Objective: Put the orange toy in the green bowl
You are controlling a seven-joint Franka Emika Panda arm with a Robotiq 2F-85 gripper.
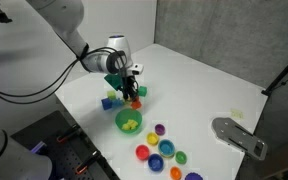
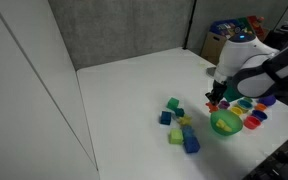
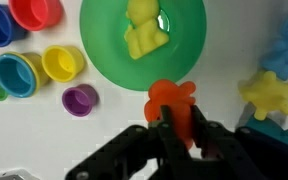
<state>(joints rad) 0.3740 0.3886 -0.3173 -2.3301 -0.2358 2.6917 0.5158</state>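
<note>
**1. Tool** (image 3: 177, 128): black fingers (image 3: 202, 135), clenched on orange toy (image 3: 172, 98). Toy is pinched btw the two fingers, its lobed top sticking out past the tips. In an exterior view the tool (image 1: 131, 93) hangs off the white arm, pointing down at the desk (image 1: 204, 90).

**2. Orange toy:** in the tool's grip, just beside the near rim of green bowl (image 3: 189, 42), not inside it. Wrist view: toy edge meets the rim line. The toy is clear of the desk.

**3. Green bowl:** round, bright green, upright on desk. Holds one yellow toy (image 3: 144, 30), approx. centred. Seen in both exterior views (image 1: 119, 118) (image 2: 216, 126), right below/next to the tool.

**4. Cups, wrist view,** grouped to one side of bowl, apart from it:
- red cup (image 3: 34, 12)
- yellow cup (image 3: 62, 63)
- teal cup (image 3: 19, 75)
- purple cup (image 3: 81, 98), nearest the orange toy

**5. Other side of bowl:** yellow star-shaped toy (image 3: 269, 92); blue toy (image 3: 284, 50), blurred.

**6. Misc.:** cluster of blue/green/yellow pieces (image 2: 179, 125) on desk near bowl; grey flat object (image 1: 239, 135) at desk edge, well apart.
</note>
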